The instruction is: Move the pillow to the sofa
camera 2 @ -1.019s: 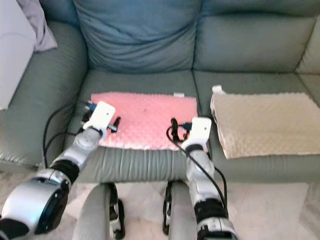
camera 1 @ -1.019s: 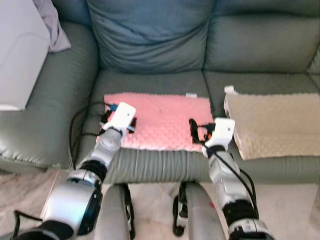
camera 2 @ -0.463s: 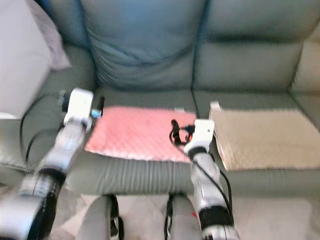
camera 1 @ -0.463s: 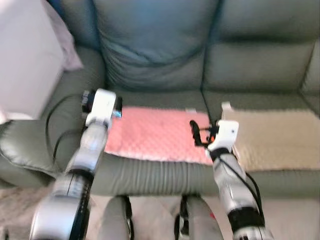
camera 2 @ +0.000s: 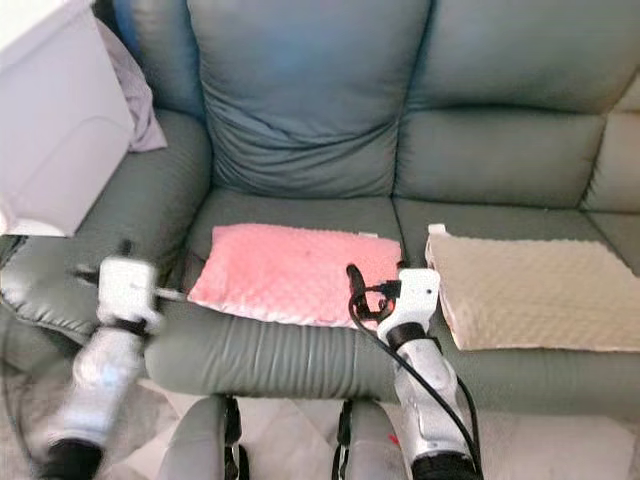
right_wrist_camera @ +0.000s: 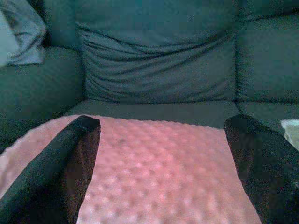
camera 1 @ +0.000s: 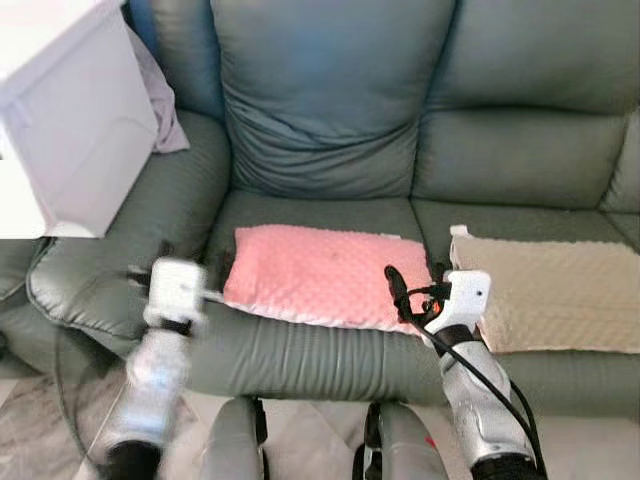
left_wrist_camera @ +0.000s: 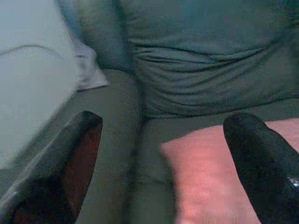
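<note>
Pink pillow (camera 1: pixel 320 277) lies flat on sofa (camera 1: pixel 330 110) seat. My right gripper (camera 1: pixel 412 293) at pillow's near right corner, fingers wide apart, empty. Left gripper (left_wrist_camera: pixel 163 154) off pillow's left edge, open, empty. Pull both back w/o snagging fabric.

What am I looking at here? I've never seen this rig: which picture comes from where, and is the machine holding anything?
This is a walking humanoid robot with two silver arms, each ending in a gripper of two black fingers. The two wide pictures come from a stereo camera on its head, looking down at a grey-green sofa. The two close-ups come from cameras on the wrists, looking along the fingers.

On the seat lie a pink pillow and, beside it on the robot's right, a beige pillow. A white box stands at the sofa's left arm.

The left gripper is open by the pink pillow's left end; the right gripper is open over its right end. Neither holds anything.
</note>
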Motion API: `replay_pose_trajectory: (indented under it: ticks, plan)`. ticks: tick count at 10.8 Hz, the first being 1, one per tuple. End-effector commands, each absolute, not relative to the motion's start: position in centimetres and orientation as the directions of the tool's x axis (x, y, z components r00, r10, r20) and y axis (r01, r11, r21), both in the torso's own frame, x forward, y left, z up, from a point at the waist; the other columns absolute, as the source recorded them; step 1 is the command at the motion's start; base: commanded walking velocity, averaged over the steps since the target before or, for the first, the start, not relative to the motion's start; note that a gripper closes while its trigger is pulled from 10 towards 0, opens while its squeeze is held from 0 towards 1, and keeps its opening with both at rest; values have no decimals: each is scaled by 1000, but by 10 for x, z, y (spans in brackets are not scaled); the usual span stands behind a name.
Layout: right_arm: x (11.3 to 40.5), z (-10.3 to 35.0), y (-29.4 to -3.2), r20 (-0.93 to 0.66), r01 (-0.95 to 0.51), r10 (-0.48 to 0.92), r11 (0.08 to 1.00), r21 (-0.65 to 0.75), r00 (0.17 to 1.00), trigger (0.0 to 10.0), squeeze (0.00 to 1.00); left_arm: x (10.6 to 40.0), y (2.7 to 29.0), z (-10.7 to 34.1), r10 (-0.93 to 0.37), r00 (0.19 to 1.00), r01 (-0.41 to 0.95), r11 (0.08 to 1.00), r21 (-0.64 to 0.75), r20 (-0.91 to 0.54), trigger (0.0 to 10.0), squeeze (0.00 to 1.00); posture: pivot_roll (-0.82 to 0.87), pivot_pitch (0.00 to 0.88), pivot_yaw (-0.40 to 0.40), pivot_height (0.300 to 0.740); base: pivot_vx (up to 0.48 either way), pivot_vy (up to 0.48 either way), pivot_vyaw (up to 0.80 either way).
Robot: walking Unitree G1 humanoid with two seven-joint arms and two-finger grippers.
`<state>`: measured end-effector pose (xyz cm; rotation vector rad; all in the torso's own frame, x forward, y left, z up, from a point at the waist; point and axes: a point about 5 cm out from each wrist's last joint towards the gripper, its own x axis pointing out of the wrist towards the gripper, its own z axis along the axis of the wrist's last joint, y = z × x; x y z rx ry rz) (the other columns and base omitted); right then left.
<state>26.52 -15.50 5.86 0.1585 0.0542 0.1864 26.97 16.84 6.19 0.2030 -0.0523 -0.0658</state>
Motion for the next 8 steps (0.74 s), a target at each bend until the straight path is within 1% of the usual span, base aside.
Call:
replay_pose_trajectory:
  ticks: [1, 3, 4, 5, 7, 8]
  plan:
    - [269, 64, -156, -18, -187, 193, 968, 166, 981, 10000, 0, 274, 163, 69, -83, 995, 68, 975, 213, 62, 10000, 0, 15, 0, -5, 677, 0, 0, 0]
    - [278, 65, -150, -16, -202, 207, 965, 166, 978, 10000, 0, 289, 142, 76, -104, 991, 87, 975, 205, 78, 10000, 0, 2, 0, -1, 712, 0, 0, 0]
    - [283, 68, -150, -8, -203, 207, 966, 162, 978, 10000, 0, 293, 135, 78, -115, 990, 98, 976, 193, 77, 10000, 0, -6, 0, -1, 732, 0, 0, 0]
    - [286, 71, -150, 1, -203, 205, 966, 158, 979, 10000, 0, 295, 131, 81, -113, 990, 96, 978, 185, 82, 10000, 0, -9, 0, -3, 740, 0, 0, 0]
    - [286, 71, -148, -1, -210, 212, 966, 153, 977, 10000, 0, 295, 131, 78, -85, 994, 73, 984, 161, 70, 10000, 0, -9, 0, -6, 740, 0, 0, 0]
    - [286, 69, -143, -8, -235, 238, 962, 139, 971, 10000, 0, 295, 123, 77, -107, 993, 98, 985, 142, 56, 10000, 0, -19, 0, -6, 740, 0, 0, 0]
